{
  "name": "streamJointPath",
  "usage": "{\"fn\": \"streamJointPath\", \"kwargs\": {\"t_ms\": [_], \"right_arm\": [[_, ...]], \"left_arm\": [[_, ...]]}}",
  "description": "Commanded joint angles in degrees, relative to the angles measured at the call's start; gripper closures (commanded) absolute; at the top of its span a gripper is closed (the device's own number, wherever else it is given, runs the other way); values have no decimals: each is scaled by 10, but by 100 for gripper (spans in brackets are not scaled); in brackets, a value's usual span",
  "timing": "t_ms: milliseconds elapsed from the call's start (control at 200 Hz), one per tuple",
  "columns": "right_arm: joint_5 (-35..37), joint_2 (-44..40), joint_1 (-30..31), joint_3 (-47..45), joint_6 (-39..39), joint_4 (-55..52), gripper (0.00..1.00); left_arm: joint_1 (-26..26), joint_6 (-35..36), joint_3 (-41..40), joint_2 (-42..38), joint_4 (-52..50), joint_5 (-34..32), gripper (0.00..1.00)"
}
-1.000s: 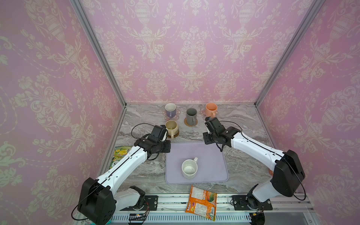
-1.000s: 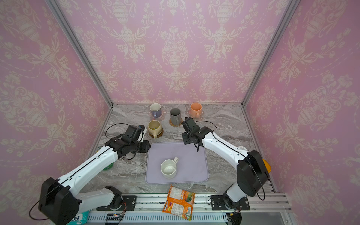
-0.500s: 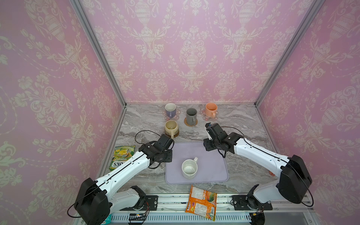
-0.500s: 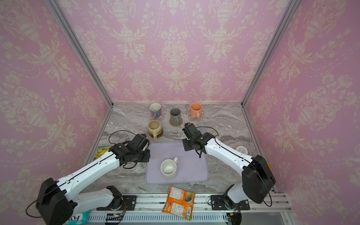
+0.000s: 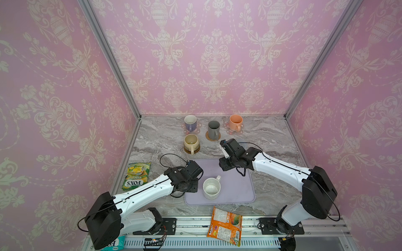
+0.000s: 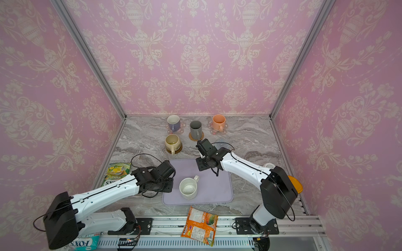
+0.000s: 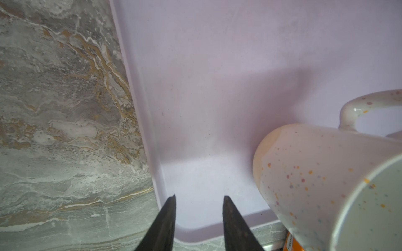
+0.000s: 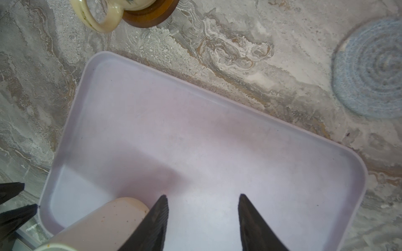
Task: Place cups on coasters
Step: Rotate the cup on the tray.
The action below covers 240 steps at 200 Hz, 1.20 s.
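Four down, one to go. Back row: lavender mug [image 5: 190,122] on a pink flower coaster [image 5: 196,131], dark grey mug [image 5: 213,129] on the rattan disc [image 5: 217,137], and peach mug [image 5: 235,121] on the 2nd pink flower coaster [image 5: 228,130]. In front of them the beige mug [image 5: 191,141] sits on the brown wooden disc [image 5: 192,151]. All upright, each on its own mat, so that part looks done.

The odd one out is the speckled white mug [image 5: 211,188]. It's upright on the lavender tray [image 5: 237,187], w/ its handle pointing away toward the R arm's side. The tray's no coaster, so it doesn't count yet.

The free spot is the grey-blue disc [image 8: 369,71], bare on the desk just past the tray's far edge, on the R arm's side.

L hand [image 7: 199,196] has its jaws parted w/ nothing between them. It's low over the tray's near corner, just beside the mug's wall and not touching.

R hand [image 8: 202,195] is also released and empty, over the tray's far half w/ the mug's side right by one finger.

My read: both hands are bracketing the last mug. The handle faces R and the empty disc is on R's side, but L is already low by the mug's wall, so L prob. takes the grab. Watch the rim: a pinch on glazed ceramic can slip.
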Motion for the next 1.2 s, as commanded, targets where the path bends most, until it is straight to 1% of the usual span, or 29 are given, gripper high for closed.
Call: {"fn": "streamJointPath", "kwargs": {"t_ms": [0,75,90,140,350,365,415,500,625,821,1001,1196], "right_arm": [[-17,12,5,16,-2,-5,46],[-24,17,7,17,-3,-3,46],[-25,18,8,17,-2,-3,46],[-27,20,9,17,-3,-5,46],[-36,32,14,17,-10,-11,46],[-36,33,14,35,-11,-12,46],[-38,34,15,38,-13,-13,46],[-46,34,15,39,-11,-13,46],[-66,34,16,38,-10,-7,46],[-57,37,17,31,-8,-4,46],[-54,37,17,28,-19,-14,45],[-41,38,17,28,-25,-24,46]], "left_arm": [[-8,-22,-12,-4,5,28,61],[-11,-23,-15,-9,20,57,62],[-12,-24,-31,-10,24,63,62],[-14,-29,-43,-18,37,81,62],[-18,-55,-78,-60,69,111,62],[-18,-56,-80,-61,69,112,62],[-19,-56,-83,-65,70,119,62],[-22,-54,-89,-68,79,143,62],[-24,-61,-111,-90,123,189,63],[-25,-55,-110,-65,158,246,63],[-25,-60,-114,-46,199,254,63],[-25,-62,-113,-33,219,227,63]]}}
